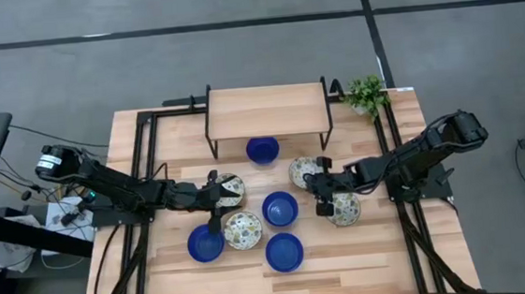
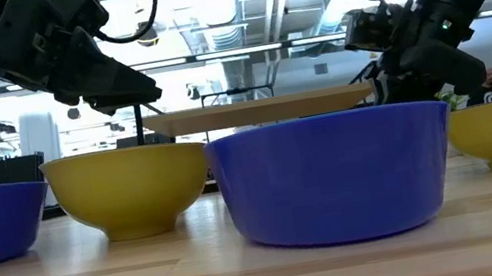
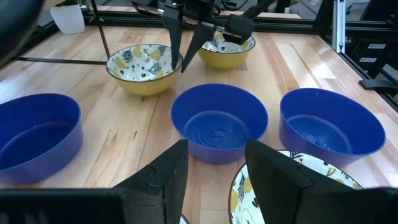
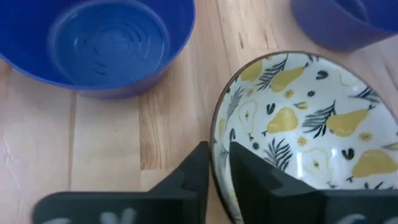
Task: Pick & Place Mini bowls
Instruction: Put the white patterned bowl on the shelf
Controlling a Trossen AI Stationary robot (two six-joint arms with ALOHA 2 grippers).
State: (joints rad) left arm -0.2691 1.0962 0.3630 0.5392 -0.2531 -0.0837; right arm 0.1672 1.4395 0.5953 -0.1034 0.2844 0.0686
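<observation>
- Wooden desk (image 1: 169,276) carries eight mini bowls, a raised wooden shelf (image 1: 266,111) at the far edge and a small green plant (image 1: 366,93) at the far right corner.
- Blue bowls, four in all: one under the shelf (image 1: 263,150), one at desk centre (image 1: 280,209), one nearer the front (image 1: 284,251), one front-left (image 1: 205,243).
- Patterned bowls, cream inside with pear and leaf print, yellow outside: one left of centre (image 1: 232,189), one beside the front-left blue bowl and touching it (image 1: 243,230), one right of centre (image 1: 304,172), one just in front of that (image 1: 346,209).
- Right claw (image 1: 326,202): at the near rim of the back right-hand patterned bowl (image 4: 311,140). The wrist view shows the rim wall between the two fingers (image 4: 189,177), one inside and one outside, set narrow. The grip appears closed on the rim, though contact on both faces cannot be confirmed.
- That bowl sits on the desk, behind and to the right of the centre blue bowl (image 4: 99,43).
- Left claw (image 1: 218,199): fingers part open, holding nothing, poised at the near edge of the left patterned bowl (image 3: 298,186), pointing towards the centre blue bowl (image 3: 219,127).
- Low view: the blue bowl (image 2: 334,175) fills the foreground, yellow-sided bowl (image 2: 128,187) to its left; both arms hang above.
</observation>
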